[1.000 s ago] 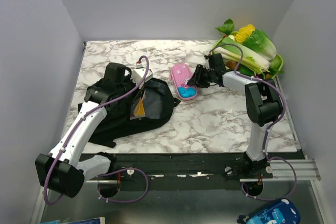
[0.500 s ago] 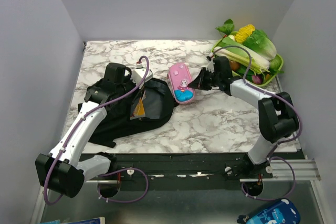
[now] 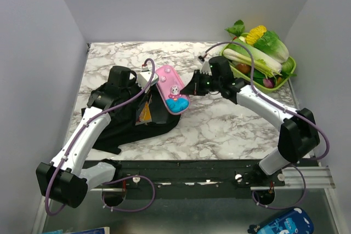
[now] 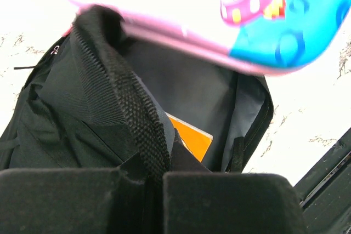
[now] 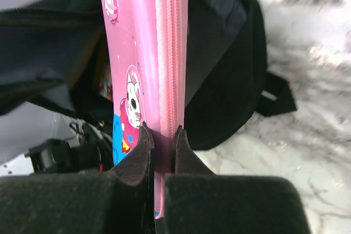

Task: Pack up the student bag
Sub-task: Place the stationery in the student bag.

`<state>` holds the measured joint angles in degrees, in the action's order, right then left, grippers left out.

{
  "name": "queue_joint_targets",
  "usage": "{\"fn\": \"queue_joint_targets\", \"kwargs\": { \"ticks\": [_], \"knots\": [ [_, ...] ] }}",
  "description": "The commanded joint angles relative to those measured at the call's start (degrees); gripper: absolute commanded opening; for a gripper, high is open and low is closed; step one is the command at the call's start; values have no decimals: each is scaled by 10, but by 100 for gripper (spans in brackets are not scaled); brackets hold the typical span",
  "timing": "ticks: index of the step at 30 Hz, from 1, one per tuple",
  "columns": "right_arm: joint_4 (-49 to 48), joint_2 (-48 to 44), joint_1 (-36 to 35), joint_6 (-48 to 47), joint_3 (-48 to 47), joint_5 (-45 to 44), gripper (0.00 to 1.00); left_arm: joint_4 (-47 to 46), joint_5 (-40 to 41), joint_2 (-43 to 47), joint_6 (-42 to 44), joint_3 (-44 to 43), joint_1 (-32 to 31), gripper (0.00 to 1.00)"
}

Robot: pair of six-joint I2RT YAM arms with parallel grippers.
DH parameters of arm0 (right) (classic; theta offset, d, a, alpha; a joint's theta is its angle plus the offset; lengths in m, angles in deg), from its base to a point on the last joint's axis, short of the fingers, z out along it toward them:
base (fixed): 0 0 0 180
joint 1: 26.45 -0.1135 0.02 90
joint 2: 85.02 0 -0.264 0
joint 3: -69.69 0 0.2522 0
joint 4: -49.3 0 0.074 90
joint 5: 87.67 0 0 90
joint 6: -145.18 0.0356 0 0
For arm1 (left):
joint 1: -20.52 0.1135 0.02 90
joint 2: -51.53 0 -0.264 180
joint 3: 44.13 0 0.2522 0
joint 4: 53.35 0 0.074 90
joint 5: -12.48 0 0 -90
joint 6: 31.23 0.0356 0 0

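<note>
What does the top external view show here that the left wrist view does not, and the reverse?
Only the top view: both arms whole, the right gripper holding the pink pencil case at the student bag opening, the green vegetable tray far right. Only the left wrist view: the left gripper clamped on the bag's rim, the dark lining close up. Both: case, bag, an orange item inside it, marble table.

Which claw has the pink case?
The right claw, shut on the pink case at the student bag's opening; the left claw only pinches the bag's black rim.
</note>
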<state>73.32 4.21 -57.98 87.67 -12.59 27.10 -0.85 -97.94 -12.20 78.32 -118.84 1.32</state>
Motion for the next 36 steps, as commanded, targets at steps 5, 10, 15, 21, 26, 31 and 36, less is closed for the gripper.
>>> {"fn": "queue_joint_targets", "kwargs": {
  "ticks": [5, 10, 15, 21, 26, 31, 36],
  "knots": [
    [152, 77, -63, 3, -75, -83, 1, -31, -44, 27, -14, -17, 0, 0],
    [201, 110, -77, 6, -96, -117, 1, -31, -42, 35, -14, -17, 0, 0],
    [221, 143, -92, 9, -121, -162, 0, -24, -62, 40, -5, -13, 0, 0],
    [316, 247, -114, 31, -316, -241, 1, -3, -120, 40, 11, -16, 0, 0],
    [316, 284, -165, 66, -349, -291, 0, 14, -136, 40, 33, -13, -1, 1],
    [276, 261, -204, 88, -271, -287, 4, 23, -139, 39, 51, -7, -1, 1],
    [274, 244, -222, 60, -234, -252, 37, 24, -139, 35, 52, -9, -1, 2]
  ]
}}
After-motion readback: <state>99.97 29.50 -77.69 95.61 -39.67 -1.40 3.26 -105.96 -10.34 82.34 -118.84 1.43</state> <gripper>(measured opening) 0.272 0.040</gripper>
